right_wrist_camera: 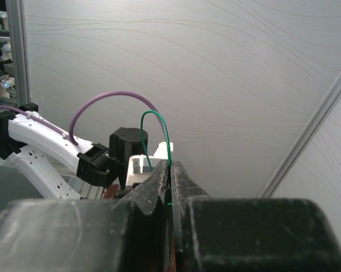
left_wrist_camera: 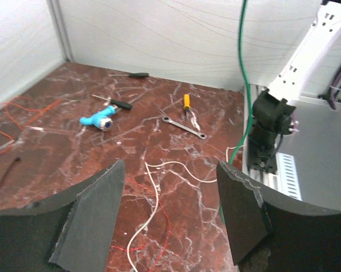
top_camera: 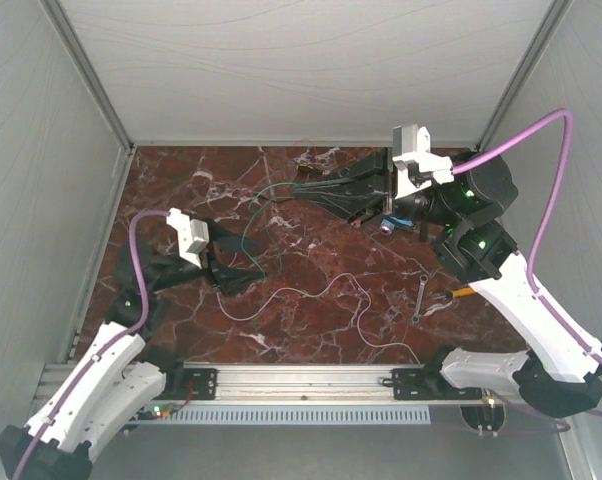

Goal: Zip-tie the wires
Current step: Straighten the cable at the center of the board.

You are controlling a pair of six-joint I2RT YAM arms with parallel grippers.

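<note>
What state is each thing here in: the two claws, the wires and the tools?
Left gripper: open, empty, over the white wire.
Right gripper: shut on the green wire.
Green wire: pinched, hanging in the air.
White wire: loose on the table, untied.
Wrench: lying flat, untouched.

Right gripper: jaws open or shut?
Shut. In the right wrist view the right gripper has its jaws pressed together, pinching the green wire, which loops up out of them.
</note>
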